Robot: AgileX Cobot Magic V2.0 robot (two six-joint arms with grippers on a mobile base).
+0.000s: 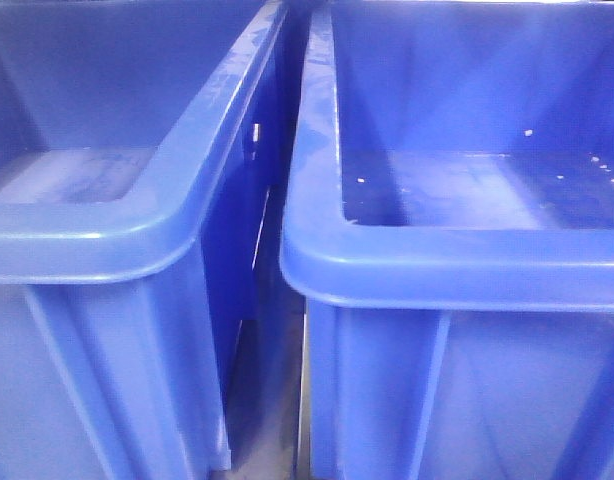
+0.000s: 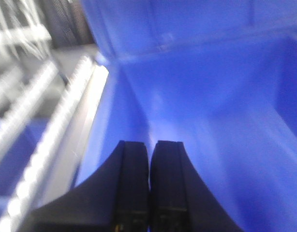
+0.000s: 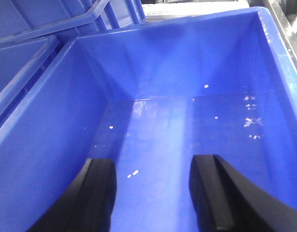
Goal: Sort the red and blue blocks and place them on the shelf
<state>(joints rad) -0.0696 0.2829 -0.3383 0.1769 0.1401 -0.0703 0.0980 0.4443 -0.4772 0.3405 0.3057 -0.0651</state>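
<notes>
The red and blue blocks do not show in any of the three views, so where they lie relative to either set of jaws cannot be told.

The front view is filled by two large blue plastic bins standing side by side. The left bin (image 1: pixel 137 230) and the right bin (image 1: pixel 457 260) have thick rounded rims that run close together, with only a narrow dark gap between their side walls. The floor of the right bin carries a few small pale specks (image 1: pixel 527 132).

The left gripper (image 2: pixel 148 188) has its two black fingers pressed together, with only a thin seam between them and nothing visible held there. It points at a blue bin wall (image 2: pixel 211 121); this view is blurred. To its left run pale metal rails (image 2: pixel 56 125), just beside the bin's outer edge.

The right gripper (image 3: pixel 151 193) hangs inside a bin with its jaws spread wide apart. Between the fingers (image 3: pixel 97 193) only the bare blue floor (image 3: pixel 153 145) shows, dotted with small white flecks (image 3: pixel 250 121). The sloping walls stand clear of both fingers, leaving open room ahead and on either side. Another bin's rim (image 3: pixel 27 53) sits close by the near bin's left wall.
</notes>
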